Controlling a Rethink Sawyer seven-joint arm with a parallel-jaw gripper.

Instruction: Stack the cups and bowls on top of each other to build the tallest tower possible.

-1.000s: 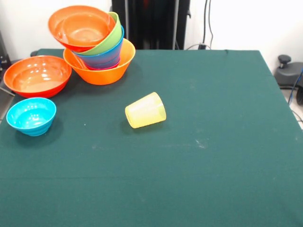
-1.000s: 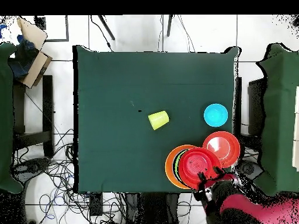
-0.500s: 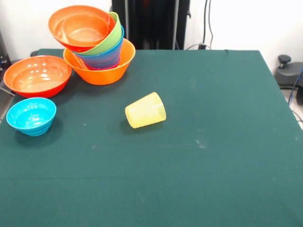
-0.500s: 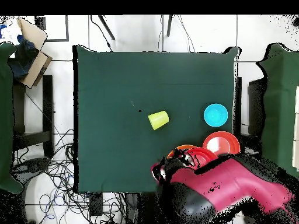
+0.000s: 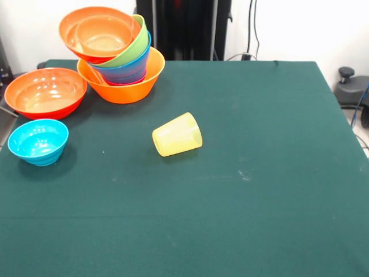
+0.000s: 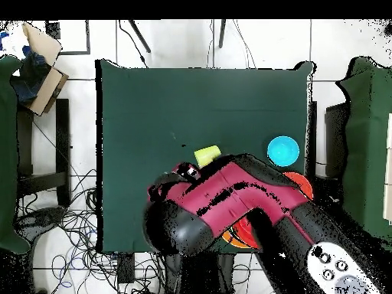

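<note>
A pale-yellow cup point(image 5: 177, 134) lies on its side at the middle of the green table point(image 5: 259, 173). The tower point(image 5: 118, 63) stands at the back left: a large light-orange bowl point(image 5: 124, 91) holds blue, lime-green and tilted red-orange bowls. Beside it sit a loose red-orange bowl point(image 5: 45, 92) and a cyan bowl point(image 5: 38, 140). The front view shows no arm. From overhead, the red and black arm point(image 6: 230, 199) covers the tower and most of the red-orange bowl point(image 6: 301, 180). Its gripper end point(image 6: 184, 170) reaches next to the cup point(image 6: 207, 153). The cyan bowl point(image 6: 282, 150) is uncovered.
A cardboard box point(image 6: 40, 61) stands off the table at the overhead view's top left, and cables lie on the floor point(image 6: 69, 222) beside the table. Dark-covered furniture point(image 6: 366, 145) flanks the table's right side in that view.
In the overhead view the arm has swung from the bottom right across the table toward the cup, now hiding the tower. Cup and bowls have not moved.
</note>
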